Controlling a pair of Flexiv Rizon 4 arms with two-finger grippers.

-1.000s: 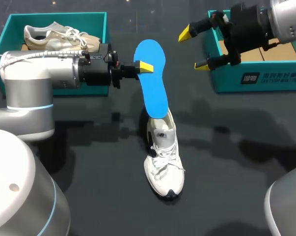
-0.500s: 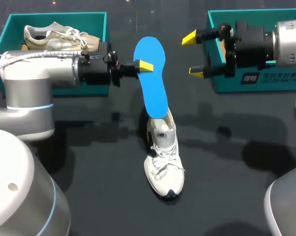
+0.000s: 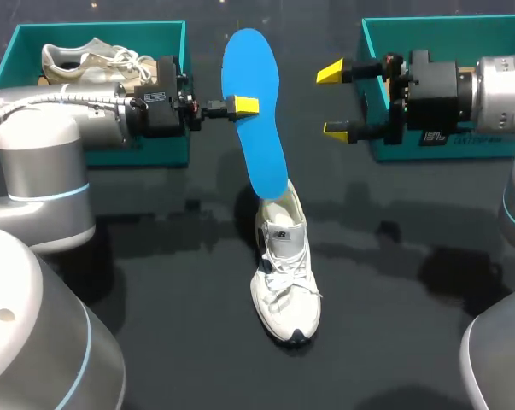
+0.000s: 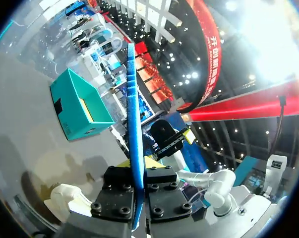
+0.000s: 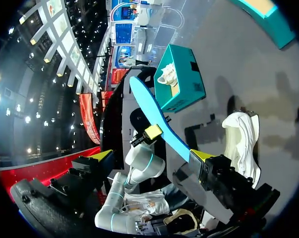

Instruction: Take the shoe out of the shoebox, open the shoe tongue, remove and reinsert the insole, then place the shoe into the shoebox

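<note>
Our left gripper clamps the blue insole, lower end at the white shoe opening; our right gripper stands wide apart nearby.

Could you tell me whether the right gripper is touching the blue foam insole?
Apart. The head view shows a gap between the right gripper and the blue foam insole.

A blue insole stands tilted over the white shoe.
</note>
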